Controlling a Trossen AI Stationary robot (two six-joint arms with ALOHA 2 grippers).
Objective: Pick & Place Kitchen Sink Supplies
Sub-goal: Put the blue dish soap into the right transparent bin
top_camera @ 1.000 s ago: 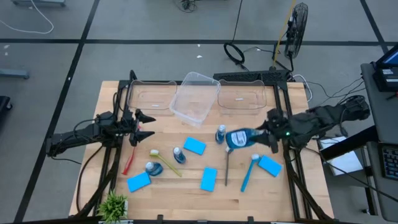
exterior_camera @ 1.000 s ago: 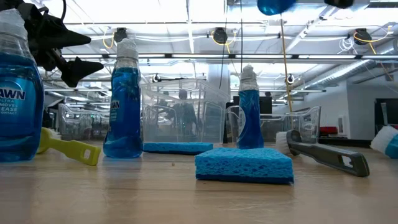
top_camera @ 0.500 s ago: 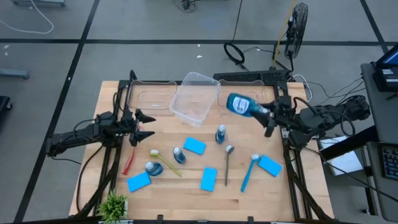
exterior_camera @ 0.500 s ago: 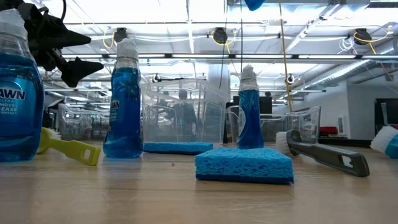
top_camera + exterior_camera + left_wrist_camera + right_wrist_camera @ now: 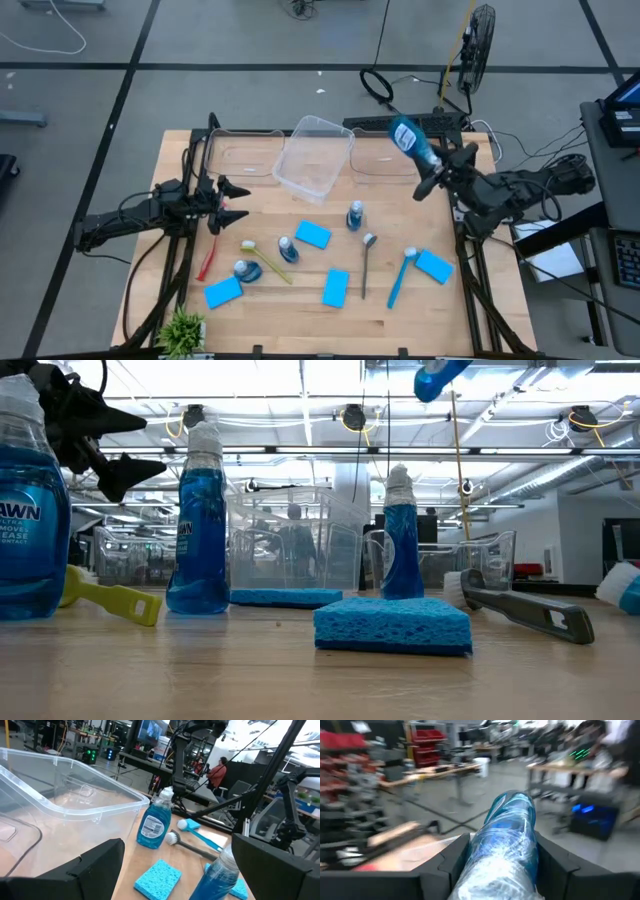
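Blue bottle (image 5: 407, 139) (held), probably swung binward

In the low view, the nearest blue bottle (image 5: 30, 525) at the picture's left edge carries a label with the white letters "AWN" in large print. Under them stand smaller lines, "ULTRA" and some more words, too small to read surely. Other bottle labels are not readable.

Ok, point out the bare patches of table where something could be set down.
Free: the front-right corner below the blue brush, and the strip between the tilted clear bin and the bottle. Crowded: the front-left cluster around the yellow brush.
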